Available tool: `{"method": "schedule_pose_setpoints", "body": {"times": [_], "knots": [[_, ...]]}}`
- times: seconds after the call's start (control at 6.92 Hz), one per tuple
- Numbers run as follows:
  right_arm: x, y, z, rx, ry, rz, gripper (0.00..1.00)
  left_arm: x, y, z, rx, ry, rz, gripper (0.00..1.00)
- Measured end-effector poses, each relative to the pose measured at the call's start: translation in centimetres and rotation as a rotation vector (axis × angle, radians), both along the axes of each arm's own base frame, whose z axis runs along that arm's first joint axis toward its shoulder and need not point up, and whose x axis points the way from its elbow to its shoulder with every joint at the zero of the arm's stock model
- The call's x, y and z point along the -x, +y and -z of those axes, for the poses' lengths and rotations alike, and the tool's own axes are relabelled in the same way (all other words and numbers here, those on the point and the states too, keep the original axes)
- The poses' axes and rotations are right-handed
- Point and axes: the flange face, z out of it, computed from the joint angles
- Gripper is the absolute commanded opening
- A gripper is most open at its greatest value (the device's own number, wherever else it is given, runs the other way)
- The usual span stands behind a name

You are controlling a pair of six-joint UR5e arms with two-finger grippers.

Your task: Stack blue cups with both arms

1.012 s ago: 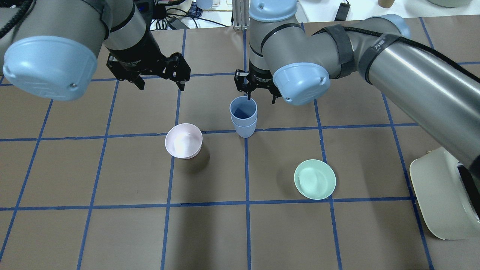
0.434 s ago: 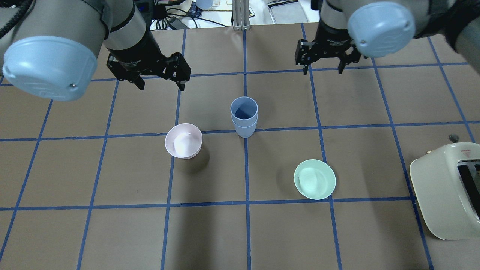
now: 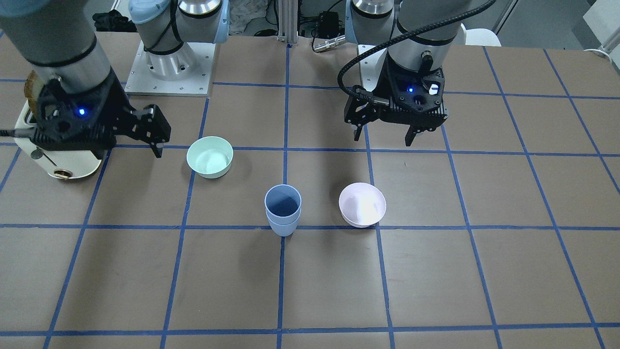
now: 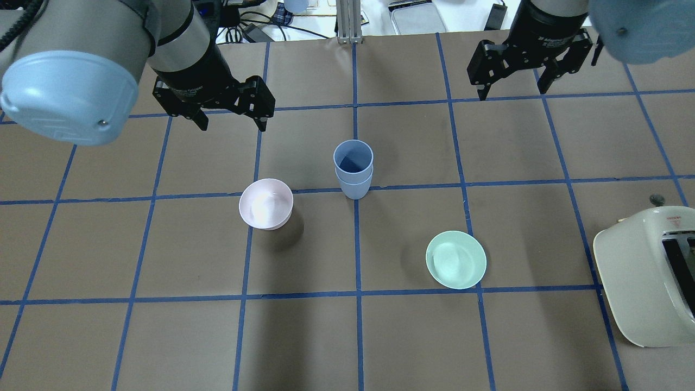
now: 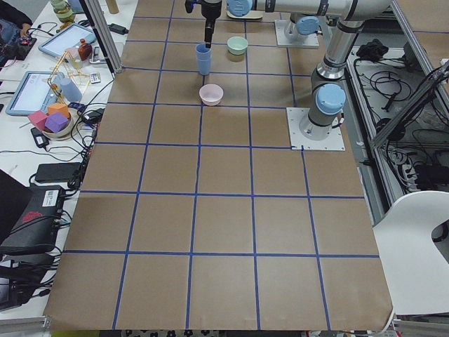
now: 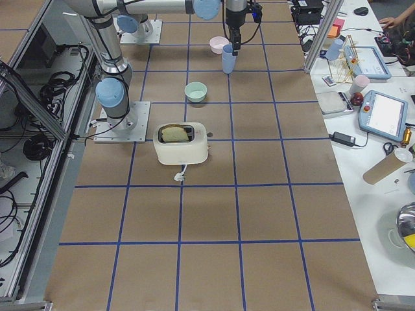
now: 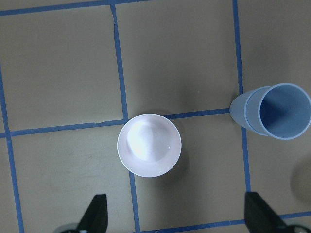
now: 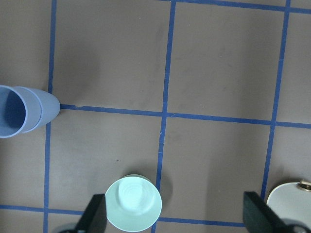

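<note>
The two blue cups stand nested, one inside the other, upright on a blue tape line near the table's middle; they also show in the front view. My left gripper is open and empty, hovering behind and to the left of the cups. In its wrist view the cups lie at the right. My right gripper is open and empty, high at the back right, well apart from the cups. In its wrist view the cups sit at the left edge.
A pale pink bowl stands left of the cups. A mint-green bowl stands front right of them. A cream toaster sits at the table's right edge. The brown table has a blue tape grid.
My right gripper has left the rim of the nested cups and moved up, back and to the right. The cups stay nested in place. The left arm has not moved.
</note>
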Motion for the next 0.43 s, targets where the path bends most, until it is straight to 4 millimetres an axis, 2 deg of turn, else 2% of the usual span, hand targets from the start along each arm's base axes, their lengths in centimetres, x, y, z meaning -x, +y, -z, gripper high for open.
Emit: {"method": "schedule_pose_setpoints", "body": {"times": [0.14, 0.43], "knots": [[-0.63, 1.04, -0.64, 0.005, 0.002, -0.018, 1.0, -0.06, 0.34, -0.25, -0.01, -0.001, -0.003, 1.0], [-0.8, 1.28, -0.75, 0.011, 0.006, -0.023, 1.0, -0.09, 0.56, -0.38, -0.016, -0.001, -0.004, 1.0]]}}
